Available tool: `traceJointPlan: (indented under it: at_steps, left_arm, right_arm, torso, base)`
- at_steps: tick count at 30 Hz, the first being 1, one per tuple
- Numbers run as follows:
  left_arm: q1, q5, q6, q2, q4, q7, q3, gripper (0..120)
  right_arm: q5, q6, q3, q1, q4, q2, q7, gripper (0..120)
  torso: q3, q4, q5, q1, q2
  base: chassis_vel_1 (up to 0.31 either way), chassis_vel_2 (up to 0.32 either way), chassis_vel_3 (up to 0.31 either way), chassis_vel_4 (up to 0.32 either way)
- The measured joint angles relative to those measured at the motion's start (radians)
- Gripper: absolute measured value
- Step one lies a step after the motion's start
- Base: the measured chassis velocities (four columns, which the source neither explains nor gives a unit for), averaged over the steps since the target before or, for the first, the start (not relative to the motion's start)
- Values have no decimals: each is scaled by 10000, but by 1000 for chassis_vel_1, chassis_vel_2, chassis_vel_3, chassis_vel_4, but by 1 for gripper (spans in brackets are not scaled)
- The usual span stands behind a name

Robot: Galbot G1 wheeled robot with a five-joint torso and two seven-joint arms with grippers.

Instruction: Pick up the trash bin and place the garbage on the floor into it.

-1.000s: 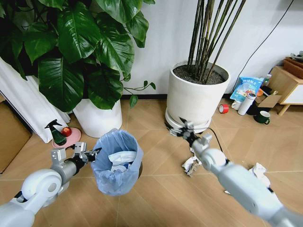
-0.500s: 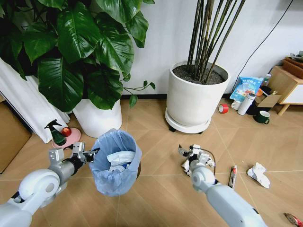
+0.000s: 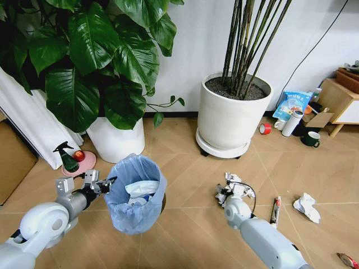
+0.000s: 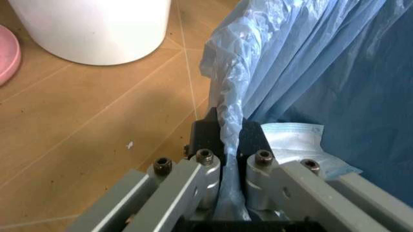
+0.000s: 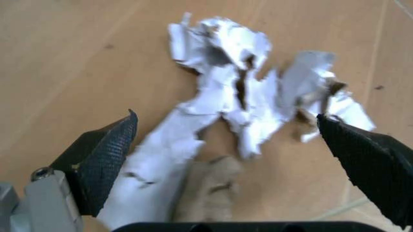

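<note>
The trash bin (image 3: pixel 136 193), dark with a crinkly light blue bag, hangs just above the floor (image 3: pixel 185 168) at the left. My left gripper (image 3: pixel 104 184) is shut on its rim; in the left wrist view its fingers (image 4: pixel 255 145) pinch the blue bag (image 4: pixel 303 63). White pieces lie inside the bin. My right gripper (image 3: pixel 232 186) hovers low over a torn, crumpled white paper wad (image 3: pixel 221 195). The right wrist view shows the gripper (image 5: pixel 226 116) open, with the paper (image 5: pixel 226 92) between and below its black fingertips (image 5: pixel 103 154). More garbage lies to the right: a white wad (image 3: pixel 307 204), a tube-like wrapper (image 3: pixel 276 208) and a small red wrapper (image 3: pixel 346 259).
Two large white plant pots (image 3: pixel 231 115) (image 3: pixel 115 140) stand against the wall behind. A spray bottle on a pink dish (image 3: pixel 72 159) sits left of the bin. A red tape roll (image 3: pixel 265 128), bottle, mug and a low wooden cabinet (image 3: pixel 342 101) crowd the far right.
My right arm has drawn back from near the pot and dropped over the paper wad. The left arm has shifted the bin slightly nearer and lower in view.
</note>
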Motion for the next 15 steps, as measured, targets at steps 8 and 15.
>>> traceJointPlan:
  at_steps: [8, 15]
  left_arm:
    - [-28, 27, 5, -21, -28, -17, 32, 0]
    - [-14, 50, 7, -74, -77, -33, 26, 0]
  right_arm:
    - [-440, -6, -68, 454, -1123, 246, -550, 100]
    - [-835, 195, -78, 756, -1860, 577, -1140, 100]
  torso:
    - [0, 3, 1, 0, 0]
    - [1, 3, 0, 0, 0]
  base:
    - [0, 0, 0, 0]
    - [0, 0, 0, 0]
